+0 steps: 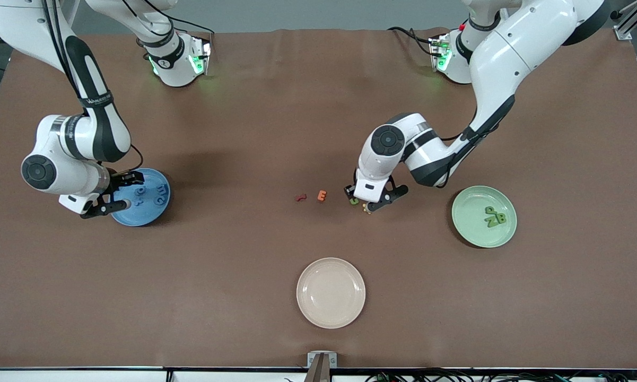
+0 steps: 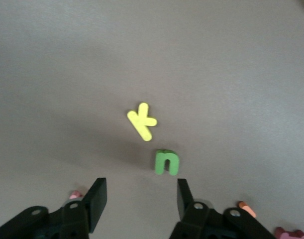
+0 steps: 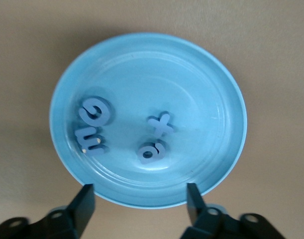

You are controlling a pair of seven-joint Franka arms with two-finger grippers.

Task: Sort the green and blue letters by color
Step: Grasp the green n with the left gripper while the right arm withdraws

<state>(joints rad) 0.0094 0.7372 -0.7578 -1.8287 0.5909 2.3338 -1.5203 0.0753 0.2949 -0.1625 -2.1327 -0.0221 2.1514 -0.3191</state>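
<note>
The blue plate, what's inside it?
Four blue letters lie in the blue plate: a G, an m, an x and an a. The right hand hangs open above its rim and, seen from the front, covers part of it.

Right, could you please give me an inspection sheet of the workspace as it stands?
Surface: brown table, flat.
Job's things: four blue letters in blue plate; green letters in green plate; green u on table.
Clutter: yellow k beside green u; red letter; orange letter; beige plate.
Grippers: left gripper open over green u; right gripper open over blue plate.
Cables: black cables by arm bases.
Surroundings: grey floor beyond the table.
</note>
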